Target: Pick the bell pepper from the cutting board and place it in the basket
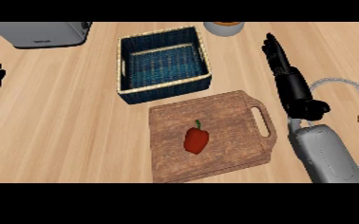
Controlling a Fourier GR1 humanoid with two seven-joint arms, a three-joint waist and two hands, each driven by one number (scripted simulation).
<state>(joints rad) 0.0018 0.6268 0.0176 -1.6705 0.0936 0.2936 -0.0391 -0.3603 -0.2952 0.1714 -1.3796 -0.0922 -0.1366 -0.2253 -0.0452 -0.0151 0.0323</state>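
— Where is the bell pepper?
— Nearest us, lying on the cutting board, stem pointing away, nothing touching it.
— And the right hand?
— Right of the board's handle, open, fingers straight, holding nothing. The left hand is a sliver at the edge; open or closed, I cannot tell.
— Farther back?
— The basket just behind the board, then a toaster on the desk.
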